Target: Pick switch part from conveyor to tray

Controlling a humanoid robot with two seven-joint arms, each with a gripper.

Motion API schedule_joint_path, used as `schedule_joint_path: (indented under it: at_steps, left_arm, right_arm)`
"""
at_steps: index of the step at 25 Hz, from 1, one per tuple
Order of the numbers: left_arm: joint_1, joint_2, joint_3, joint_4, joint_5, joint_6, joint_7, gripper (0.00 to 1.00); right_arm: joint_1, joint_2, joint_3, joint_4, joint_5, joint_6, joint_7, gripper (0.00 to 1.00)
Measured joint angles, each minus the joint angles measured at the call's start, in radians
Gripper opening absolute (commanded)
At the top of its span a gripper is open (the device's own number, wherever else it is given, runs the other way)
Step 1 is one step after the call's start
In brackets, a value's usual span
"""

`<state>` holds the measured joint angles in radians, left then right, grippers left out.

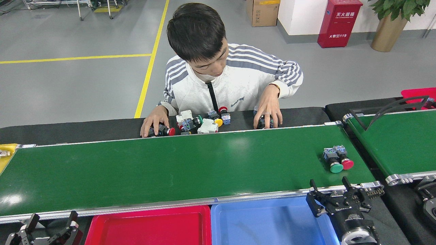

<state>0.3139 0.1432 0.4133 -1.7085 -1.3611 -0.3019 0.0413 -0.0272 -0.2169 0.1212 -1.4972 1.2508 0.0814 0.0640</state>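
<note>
Our right gripper hangs open and empty just before the conveyor rail, poised for the green-capped switch; left gripper idles open.

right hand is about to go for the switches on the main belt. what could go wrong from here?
1. The green-capped switch and red-capped switch lie touching on the conveyor; the open right hand may catch both or knock one away.
2. They sit near the belt's right end; a nudge could push one off.
3. Red tray and blue tray adjoin; a drop near their shared rim could land in the wrong one.
</note>
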Motion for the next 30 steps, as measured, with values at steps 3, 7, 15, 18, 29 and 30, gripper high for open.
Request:
schedule_joint_path:
  at_steps: [3,7,15,18,29,30]
  left_arm:
    - [0.001,0.0,0.0,0.0,0.0,0.0,0.0,1.0]
    - [0.003,0.0,0.0,0.0,-0.001,-0.001,0.0,1.0]
    - [0.004,0.0,-0.006,0.009,-0.002,-0.001,0.0,1.0]
    - [-0.004,0.001,-0.007,0.024,-0.002,-0.001,0.0,1.0]
    - [-0.025,0.001,-0.011,0.049,-0.004,-0.002,0.0,1.0]
    - [-0.025,0.001,-0.011,0.049,-0.004,-0.002,0.0,1.0]
  right_arm:
    - [-0.052,0.005,0.0,0.05,0.0,0.0,0.017,1.0]
    - [-0.093,0.034,0.0,0.097,0.0,0.0,0.038,1.0]
    - [-0.176,0.082,0.002,0.206,-0.001,-0.003,0.047,1.0]
    - [-0.209,0.101,0.003,0.256,-0.001,-0.006,0.048,1.0]
    - [-0.333,0.158,0.071,0.393,0.003,-0.005,0.048,0.37]
    - [-0.335,0.158,0.076,0.404,-0.001,-0.002,0.049,0.25]
